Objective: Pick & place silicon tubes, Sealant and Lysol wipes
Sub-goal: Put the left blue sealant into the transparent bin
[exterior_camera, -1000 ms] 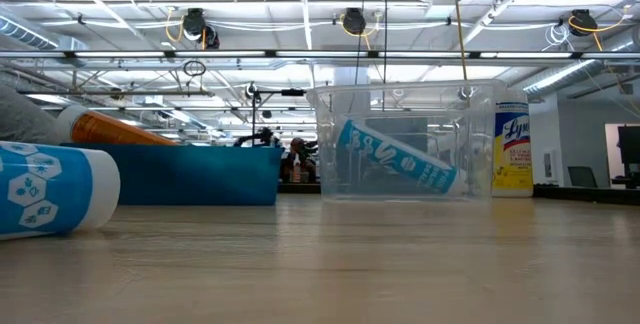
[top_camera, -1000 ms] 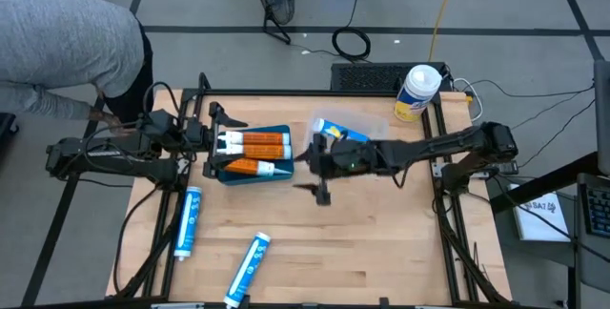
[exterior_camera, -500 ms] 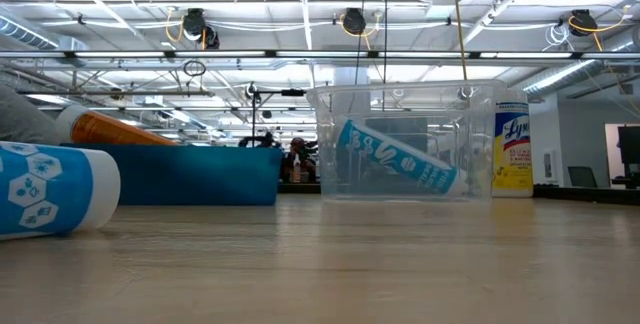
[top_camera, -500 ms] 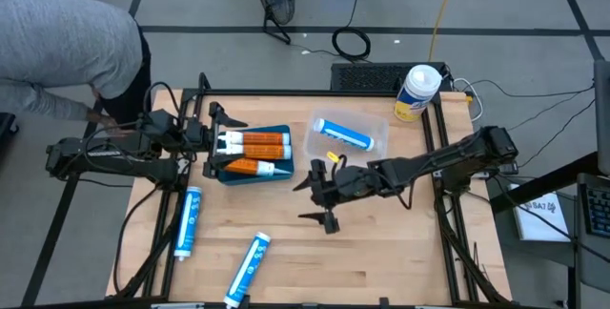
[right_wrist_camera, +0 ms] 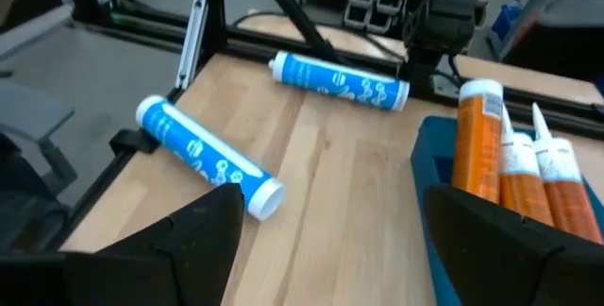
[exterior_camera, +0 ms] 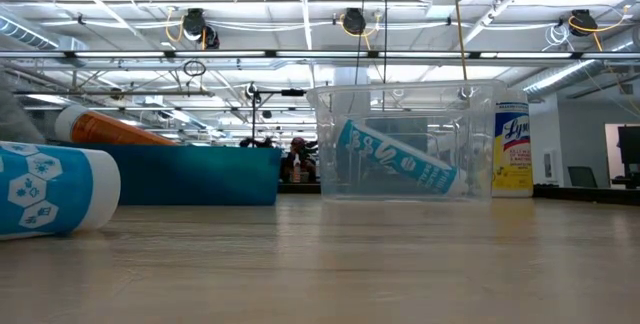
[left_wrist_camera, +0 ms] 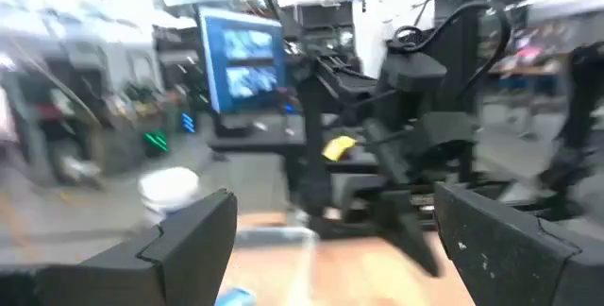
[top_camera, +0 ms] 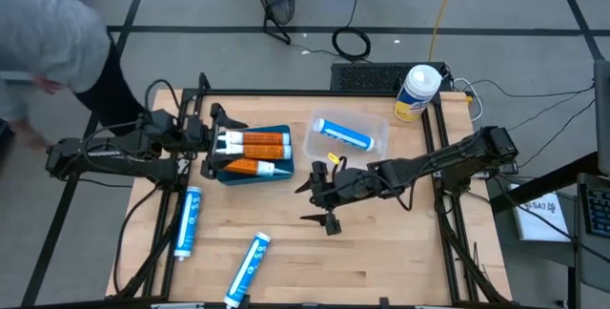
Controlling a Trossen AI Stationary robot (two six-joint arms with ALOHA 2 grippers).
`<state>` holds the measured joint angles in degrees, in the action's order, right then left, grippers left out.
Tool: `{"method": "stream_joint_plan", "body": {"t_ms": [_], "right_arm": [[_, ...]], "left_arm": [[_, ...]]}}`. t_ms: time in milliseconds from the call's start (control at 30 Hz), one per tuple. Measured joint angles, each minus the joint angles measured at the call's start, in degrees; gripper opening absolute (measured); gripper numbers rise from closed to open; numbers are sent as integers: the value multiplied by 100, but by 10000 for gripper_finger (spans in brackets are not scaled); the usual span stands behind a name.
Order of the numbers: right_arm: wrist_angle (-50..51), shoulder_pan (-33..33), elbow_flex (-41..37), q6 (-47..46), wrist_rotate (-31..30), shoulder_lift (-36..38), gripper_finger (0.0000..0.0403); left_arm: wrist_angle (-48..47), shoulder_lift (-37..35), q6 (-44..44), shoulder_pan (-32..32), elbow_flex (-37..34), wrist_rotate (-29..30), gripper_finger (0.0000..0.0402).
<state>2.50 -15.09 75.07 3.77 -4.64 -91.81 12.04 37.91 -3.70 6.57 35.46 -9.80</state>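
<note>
Two slim blue tubes (top_camera: 188, 221) (top_camera: 248, 266) lie flat on the wooden table near its front left; the right wrist view also shows them (right_wrist_camera: 208, 155) (right_wrist_camera: 340, 81). A third blue tube (top_camera: 343, 134) lies slanted in a clear bin (top_camera: 374, 145). Orange nozzle tubes (top_camera: 255, 143) lie in a blue tray (top_camera: 278, 177). The Lysol wipes canister (top_camera: 417, 92) stands upright at the far right corner. My right gripper (top_camera: 316, 204) is open and empty over the table's middle, between the bin and the loose tubes. My left gripper (top_camera: 217, 140) is open at the tray's left end.
A person in grey (top_camera: 48, 51) stands beyond the table's far left corner. Black frame rails (top_camera: 286, 92) run along the table's edges. Cables and a black pad (top_camera: 367, 75) lie behind the far edge. Bare wood (top_camera: 381, 252) shows at the front right.
My right gripper has gone from beside the clear bin toward the table's near edge, staying open and empty; the blue tube stays in the bin. The person at the far left has drawn back from the table.
</note>
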Motion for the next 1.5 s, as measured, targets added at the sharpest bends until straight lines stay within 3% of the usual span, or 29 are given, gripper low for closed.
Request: {"method": "stream_joint_plan", "body": {"t_ms": [100, 200, 367, 433, 500, 633, 767, 1033, 1167, 1300, 1500], "right_arm": [[135, 0, 0, 55, -2, 0, 303], [254, 30, 0, 251, -2, 0, 303], [299, 126, 0, 396, -2, 0, 300], [393, 161, 0, 503, -2, 0, 298], [474, 201, 0, 579, -2, 0, 295], [711, 276, 2, 595, -2, 0, 292], [820, 282, 2, 694, -4, 0, 292], [922, 278, 2, 812, -2, 0, 292], [918, 280, 2, 831, -2, 0, 292], [918, 278, 2, 831, 0, 0, 292], [922, 278, 2, 875, 0, 0, 292]], "left_arm": [[-584, 0, 622, -7, 1, -365, 349], [-2040, 48, 1088, -47, 145, -473, 349], [-5995, 580, 2809, -369, 1046, 1115, 349], [-7301, 961, 3765, -549, 1322, 1348, 349], [-8144, 1327, 4602, -743, 1399, 1191, 349], [-9192, 2018, 6183, -1162, 1150, 181, 349], [-9684, 2577, 7339, -1547, 844, -281, 349], [-9150, 3275, 8900, -2242, 814, -182, 349], [-9162, 3577, 9645, -2498, 813, -617, 349], [-9625, 3824, 10101, -2587, 813, -1239, 349], [-9276, 3978, 10152, -2551, 813, -1312, 349]]}}
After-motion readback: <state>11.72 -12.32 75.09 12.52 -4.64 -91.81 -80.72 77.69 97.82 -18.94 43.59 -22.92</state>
